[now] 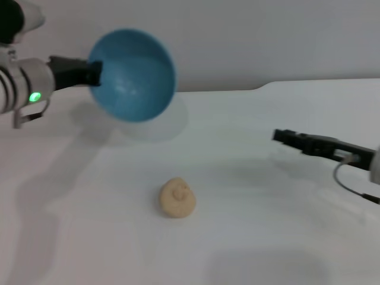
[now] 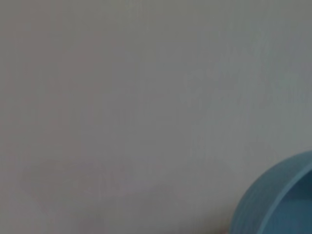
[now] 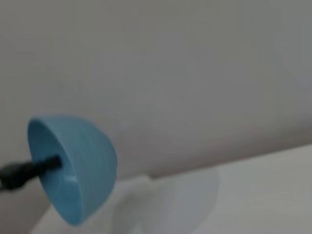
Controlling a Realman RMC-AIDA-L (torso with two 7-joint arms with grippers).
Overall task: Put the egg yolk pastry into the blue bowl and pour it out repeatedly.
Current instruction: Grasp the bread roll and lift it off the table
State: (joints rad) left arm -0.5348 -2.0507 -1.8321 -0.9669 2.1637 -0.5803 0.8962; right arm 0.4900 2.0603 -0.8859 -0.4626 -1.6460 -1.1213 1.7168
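Observation:
My left gripper (image 1: pixel 95 72) is shut on the rim of the blue bowl (image 1: pixel 135 74) and holds it in the air at the back left, tipped on its side with the opening facing the table front. The bowl is empty. It also shows in the left wrist view (image 2: pixel 273 204) and in the right wrist view (image 3: pixel 80 168). The egg yolk pastry (image 1: pixel 177 198), a small tan dough ball, lies on the white table in front of and below the bowl. My right gripper (image 1: pixel 279 136) hovers above the table at the right, away from the pastry.
The white table (image 1: pixel 249 237) ends at a back edge against a pale wall (image 1: pixel 267 35). The bowl's shadow falls on the table at the back left.

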